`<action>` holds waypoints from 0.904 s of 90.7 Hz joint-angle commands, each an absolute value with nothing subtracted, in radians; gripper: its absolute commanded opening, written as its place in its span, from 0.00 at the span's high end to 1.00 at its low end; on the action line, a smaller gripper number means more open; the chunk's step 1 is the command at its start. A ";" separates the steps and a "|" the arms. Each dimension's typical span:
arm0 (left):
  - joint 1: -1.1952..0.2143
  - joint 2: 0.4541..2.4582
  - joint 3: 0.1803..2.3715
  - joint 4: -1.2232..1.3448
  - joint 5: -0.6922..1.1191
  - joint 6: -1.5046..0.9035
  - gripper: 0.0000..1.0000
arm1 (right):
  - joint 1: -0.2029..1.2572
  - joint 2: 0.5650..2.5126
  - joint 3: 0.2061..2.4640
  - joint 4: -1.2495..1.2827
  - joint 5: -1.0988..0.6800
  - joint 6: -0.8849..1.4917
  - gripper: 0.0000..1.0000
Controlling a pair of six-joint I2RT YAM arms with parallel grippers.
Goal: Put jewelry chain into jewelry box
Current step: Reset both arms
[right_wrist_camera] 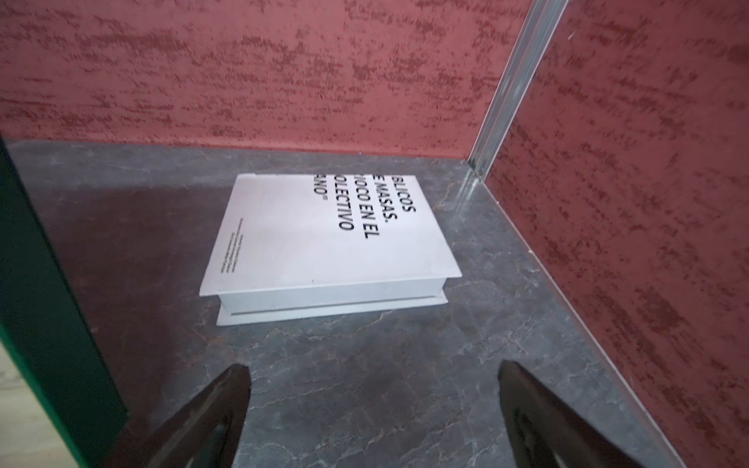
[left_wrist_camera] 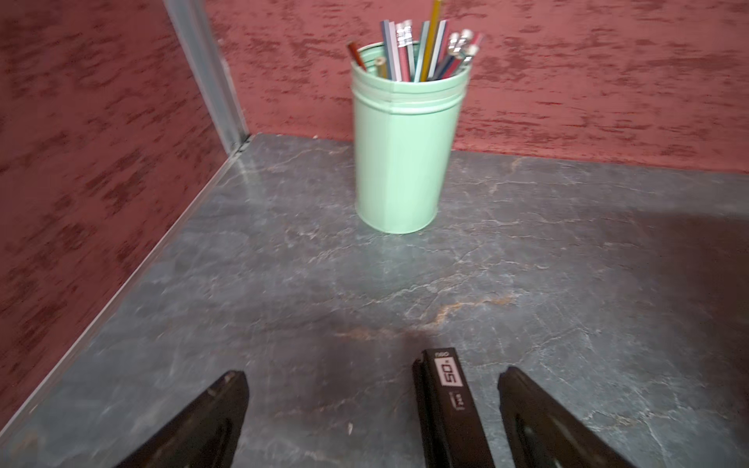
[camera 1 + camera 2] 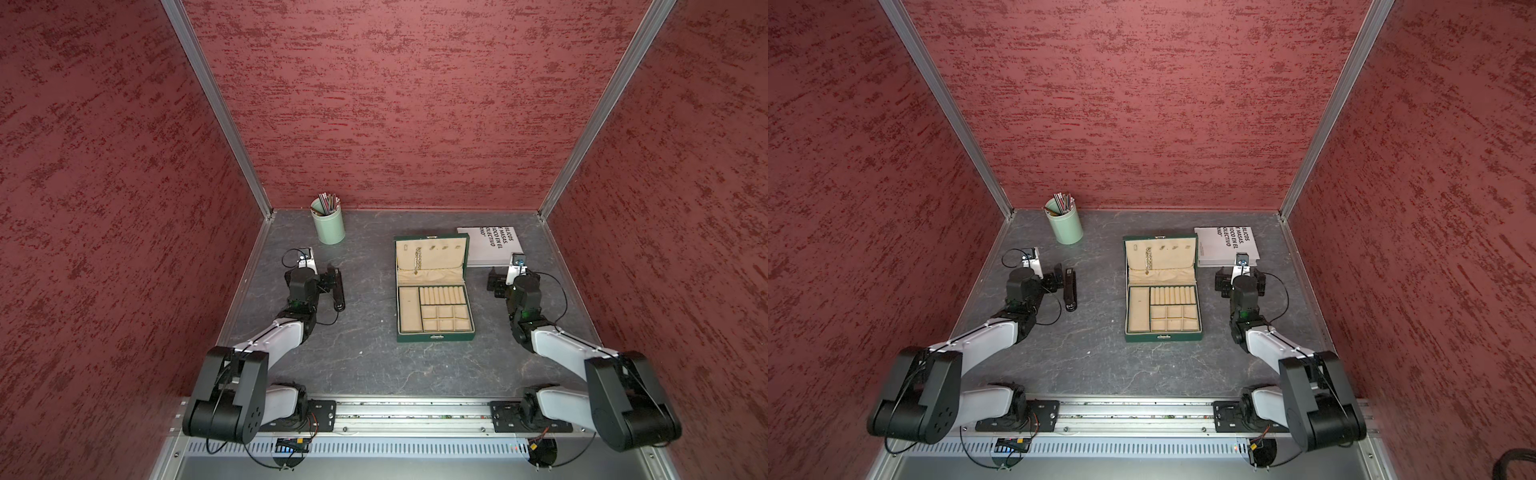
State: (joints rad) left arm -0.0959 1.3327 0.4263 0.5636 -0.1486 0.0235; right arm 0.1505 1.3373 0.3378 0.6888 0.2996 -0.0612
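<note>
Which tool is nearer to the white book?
Right. The right tool is just in front of the white book; the left tool is beyond the jewelry box.

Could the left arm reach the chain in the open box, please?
Probably yes: the jewelry box stands open with the chain exposed on its lid lining; only a stapler lies by the open left gripper.

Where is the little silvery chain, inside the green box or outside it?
Inside: the thin silvery chain lies against the beige lid lining of the open dark green rectangular jewelry box.
</note>
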 commanded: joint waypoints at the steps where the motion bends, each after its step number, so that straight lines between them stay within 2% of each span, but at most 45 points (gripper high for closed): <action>1: -0.059 1.414 0.360 0.800 0.060 0.135 0.00 | 0.142 1.441 0.294 1.017 0.247 -0.086 0.01; 9: -0.018 1.443 0.320 0.902 0.055 0.081 0.00 | 0.132 1.502 0.262 1.117 0.254 -0.063 0.01; 19: -0.017 1.554 0.220 1.222 0.050 0.080 0.00 | 0.119 1.578 0.247 1.227 0.257 -0.060 0.01; 29: 0.006 1.531 0.305 1.051 0.047 0.048 0.00 | 0.110 1.559 0.350 1.013 0.272 -0.033 0.01; 36: 0.026 1.532 0.379 0.892 0.028 0.014 0.00 | 0.035 1.541 0.376 0.920 0.165 0.029 0.01; 82: 0.043 1.533 0.381 0.887 0.039 -0.003 0.00 | 0.030 1.539 0.369 0.931 0.162 0.028 0.01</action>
